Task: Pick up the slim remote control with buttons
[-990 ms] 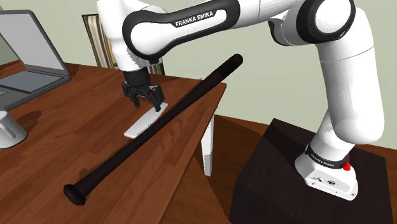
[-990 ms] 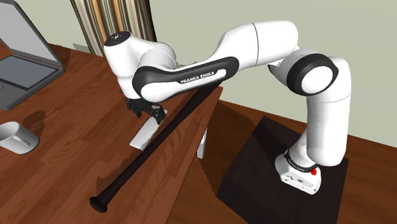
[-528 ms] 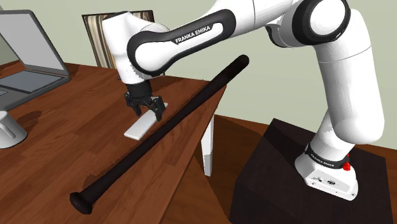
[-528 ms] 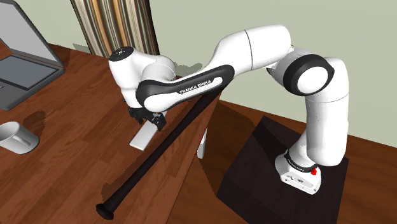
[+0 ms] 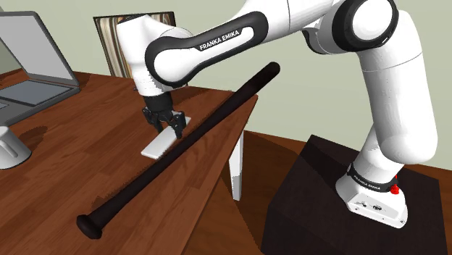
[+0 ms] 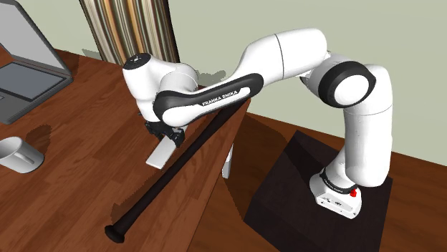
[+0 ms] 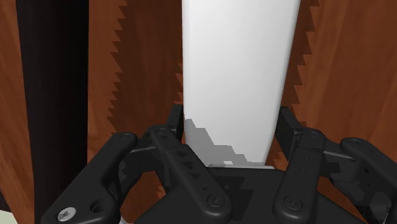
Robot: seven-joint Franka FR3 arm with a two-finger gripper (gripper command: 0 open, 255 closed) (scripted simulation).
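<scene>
The remote [image 5: 158, 145] is a slim, plain white slab lying flat on the brown wooden table [image 5: 65, 174], near its edge. My black gripper [image 5: 167, 124] stands over the remote's far end, shut on it, with the fingers clasping its two long sides. In the wrist view the white remote [image 7: 238, 76] runs out from between the fingers [image 7: 173, 121], and the gripper [image 7: 230, 124] grips its far end. From the second exterior view, the gripper [image 6: 165, 134] sits low on the remote [image 6: 159, 153]. No buttons are drawn on it.
A long black baseball bat [image 5: 185, 141] lies diagonally right beside the remote, its thick end jutting past the table edge. A grey laptop [image 5: 29, 65] and a white mug [image 5: 9, 148] stand at the shoulder view's left. The dark stand [image 5: 319, 195] is lower right.
The gripper came down over the remote's far end and its fingers went from open to shut on it. The bat shifted slightly along the table.
</scene>
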